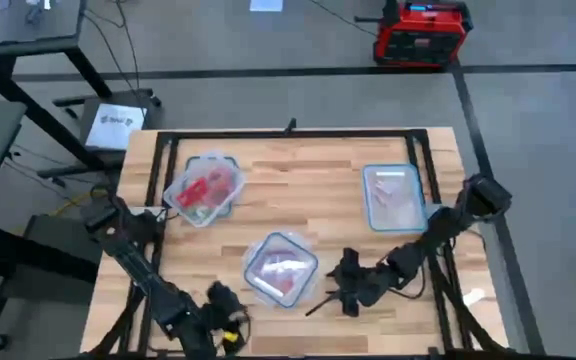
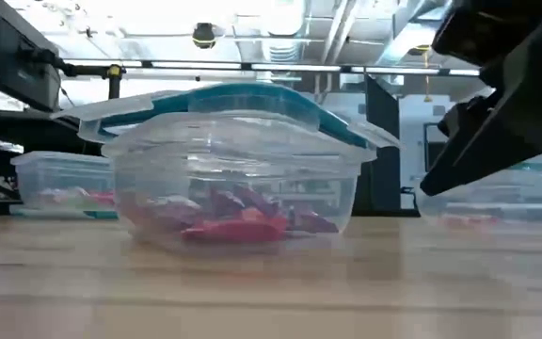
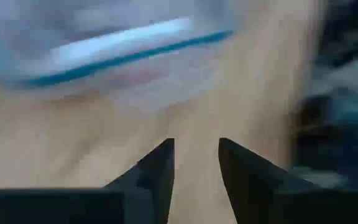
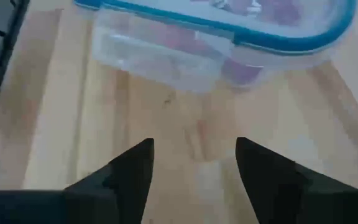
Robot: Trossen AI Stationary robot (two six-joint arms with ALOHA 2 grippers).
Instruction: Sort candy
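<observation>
High view showed three clear tubs on counter (image 1: 318, 185): left tub (image 1: 204, 188) held red candy (image 1: 208, 186); front tub (image 1: 281, 267) red-purple pieces; right tub (image 1: 394, 197) pink. Left pincer (image 1: 226, 305) and right pincer (image 1: 342, 283) both gaped empty.

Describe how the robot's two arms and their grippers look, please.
Both arms are dark, nearly black, built of jointed segments. The left gripper and the right gripper each end in two dark, wedge-shaped fingers that narrow to points. A small yellow spot shows near the left arm's wrist in the high view.
</observation>
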